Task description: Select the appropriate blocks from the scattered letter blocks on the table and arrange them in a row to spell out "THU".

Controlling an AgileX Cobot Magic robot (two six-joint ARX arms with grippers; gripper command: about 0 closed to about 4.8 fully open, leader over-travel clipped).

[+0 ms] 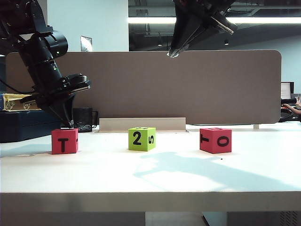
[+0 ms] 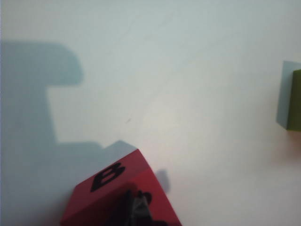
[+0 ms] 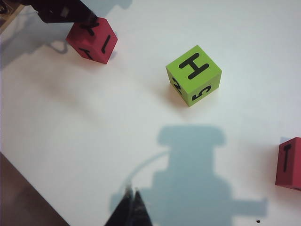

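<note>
Three letter blocks stand in a row on the white table [image 1: 155, 181]. The left pinkish-red block [image 1: 64, 141] shows a T on its front; in the left wrist view this block [image 2: 110, 188] shows a B. My left gripper [image 1: 69, 125] is shut, its closed tips [image 2: 136, 203] resting on that block's top. In the middle is the lime green block [image 1: 141, 139], with 2 and 5 on its sides and an H on top [image 3: 194, 74]. The right pinkish-red block [image 1: 215, 140] shows a sideways T and an O. My right gripper [image 1: 172, 53] hangs shut high above the table, holding nothing [image 3: 132, 197].
A grey-brown partition panel [image 1: 197, 87] closes off the back of the table, with a pale base strip [image 1: 141, 124] at its foot. A black mug [image 1: 84, 118] stands behind the left block. The table's thick front edge [image 1: 150, 201] runs across the foreground.
</note>
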